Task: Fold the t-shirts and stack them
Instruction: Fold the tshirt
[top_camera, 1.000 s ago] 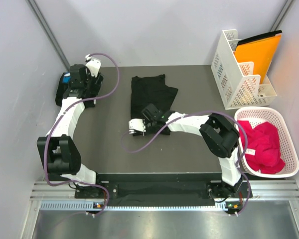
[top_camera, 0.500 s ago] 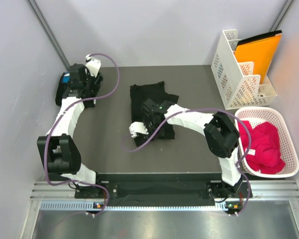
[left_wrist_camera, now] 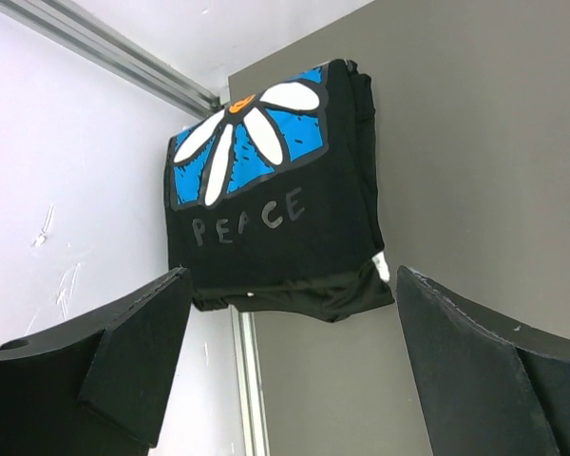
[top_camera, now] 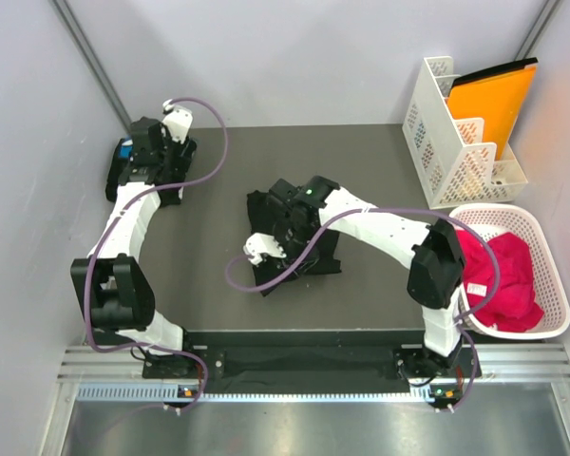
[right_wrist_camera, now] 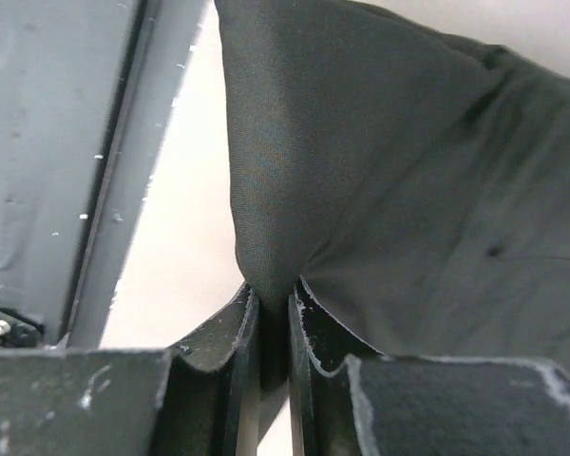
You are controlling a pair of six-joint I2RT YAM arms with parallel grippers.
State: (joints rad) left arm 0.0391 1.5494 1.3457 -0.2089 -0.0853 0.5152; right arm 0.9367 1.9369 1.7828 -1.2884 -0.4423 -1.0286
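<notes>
Dark grey, the flat tabletop (top_camera: 380,161) fills the middle of the top view. Two white jointed arms rise from its near edge. The left arm (top_camera: 133,214) reaches to the far left corner, and the right arm (top_camera: 380,223) bends across to the centre.

At the right side of the tabletop stands a white plastic laundry basket (top_camera: 499,210) with a bright pink cloth (top_camera: 499,271) heaped inside. Behind it, at the far right corner, stands a white perforated plastic file rack (top_camera: 446,142) that holds an orange folder (top_camera: 494,100).

A crumpled black cloth t-shirt (top_camera: 323,256) lies near the centre of the tabletop, under the right arm's wrist. Part of it is lifted. In the right wrist view the right pincer (right_wrist_camera: 271,294) is closed narrowly on a fold of this cloth, and the fabric spreads out above the fingertips.

A folded black t-shirt with a blue print and white petals (left_wrist_camera: 266,218) lies at the far left corner, and the word PEACE is under the print. Its left side seems to reach past the tabletop's edge. The left pincer (left_wrist_camera: 293,277) hangs over this t-shirt with its fingers spread wide, holding nothing. It does not touch the cloth.
</notes>
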